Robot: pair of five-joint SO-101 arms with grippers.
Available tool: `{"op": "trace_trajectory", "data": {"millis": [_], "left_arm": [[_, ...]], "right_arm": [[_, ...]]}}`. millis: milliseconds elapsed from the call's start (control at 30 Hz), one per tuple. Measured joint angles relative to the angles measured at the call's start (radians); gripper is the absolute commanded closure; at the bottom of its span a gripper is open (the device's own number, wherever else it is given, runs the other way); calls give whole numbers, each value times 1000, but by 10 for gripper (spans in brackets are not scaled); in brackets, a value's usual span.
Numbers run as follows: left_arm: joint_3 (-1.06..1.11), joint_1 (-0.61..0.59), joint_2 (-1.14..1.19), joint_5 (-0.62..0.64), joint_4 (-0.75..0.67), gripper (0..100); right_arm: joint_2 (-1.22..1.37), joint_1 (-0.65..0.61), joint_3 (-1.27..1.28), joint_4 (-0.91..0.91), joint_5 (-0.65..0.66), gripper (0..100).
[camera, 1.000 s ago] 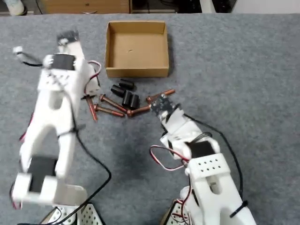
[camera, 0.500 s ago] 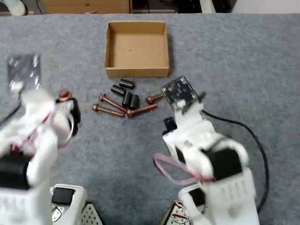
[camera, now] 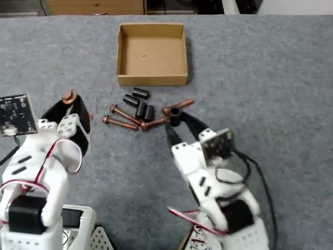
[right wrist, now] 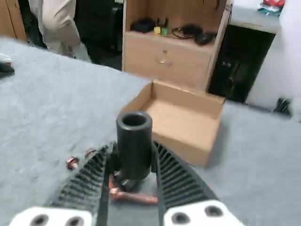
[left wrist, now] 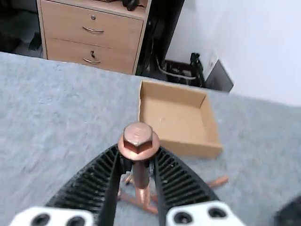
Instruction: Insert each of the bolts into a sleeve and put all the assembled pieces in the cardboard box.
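Two hands are each holding a part above the grey table [camera: 270, 78]. The left hand [camera: 68, 104] is clamping a copper bolt [camera: 68, 96] near the table's left edge, with the hexagonal head standing clear of the fingertips. The right hand [camera: 175, 120] is pinching a black sleeve [camera: 174, 113] with its open end up, over the loose bolts [camera: 124, 114]. Loose sleeves [camera: 140, 108] are lying among them, just before the cardboard box [camera: 152, 80], which is sitting open toward the table's far edge.

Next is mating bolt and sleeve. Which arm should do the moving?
Left, probably. The left gripper holds the copper hex-head bolt head up, shank down; the right gripper holds the black cylindrical sleeve open end up, so the bolt can descend into it.
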Motion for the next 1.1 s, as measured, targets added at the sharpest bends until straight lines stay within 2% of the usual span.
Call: {"op": "trace_trajectory", "data": {"millis": [133, 200, 467, 600, 967, 1100], "left_arm": [[38, 5, 0, 31, -97, 981], [41, 44, 0, 35, -121, 981], [41, 356, 5, 31, -132, 981], [38, 459, 55, -26, -132, 981], [-107, 491, 242, -46, -132, 981], [-107, 491, 269, -144, -132, 981]], "right_arm": [[0, -31, 178, -209, -71, 998], [5, -55, 230, -284, -78, 998], [37, -123, 242, -341, -80, 998], [43, -141, 242, -341, -51, 998], [43, -178, 242, -339, -41, 998], [43, -178, 242, -311, -40, 998]]}}
